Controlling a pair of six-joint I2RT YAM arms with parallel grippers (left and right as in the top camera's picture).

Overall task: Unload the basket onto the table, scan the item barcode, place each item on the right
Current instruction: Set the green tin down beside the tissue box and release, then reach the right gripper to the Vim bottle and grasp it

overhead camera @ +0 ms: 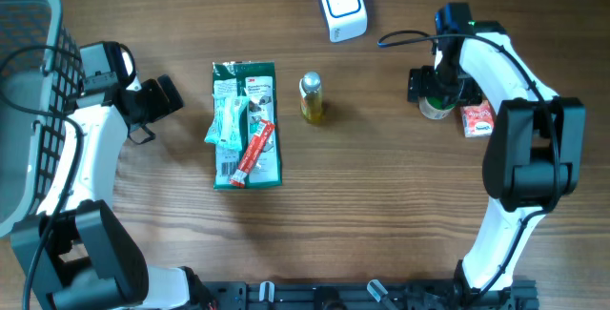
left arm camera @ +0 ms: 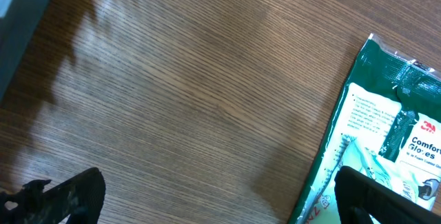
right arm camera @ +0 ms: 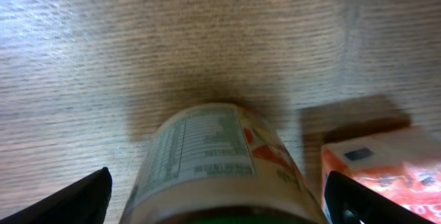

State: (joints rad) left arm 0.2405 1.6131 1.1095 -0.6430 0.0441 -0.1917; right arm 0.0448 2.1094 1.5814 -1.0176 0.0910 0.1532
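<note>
I see a green pack of gloves (left arm camera: 386, 114) lying near my left gripper (left arm camera: 220, 207), off to the right side in its wrist view. It is flat on the wood table (overhead camera: 381, 215). A red stick pack (overhead camera: 255, 151) and a pale blue-green pack (overhead camera: 229, 119) lie on top of it. A gray basket (overhead camera: 29, 24) sits to the left of that gripper. An orange box (right arm camera: 386, 162) lies just beside my right gripper (right arm camera: 220, 196), on the right in its view. A little yellow bottle (overhead camera: 311, 97) stands between the left gripper and the right gripper, close to the gloves.
</note>
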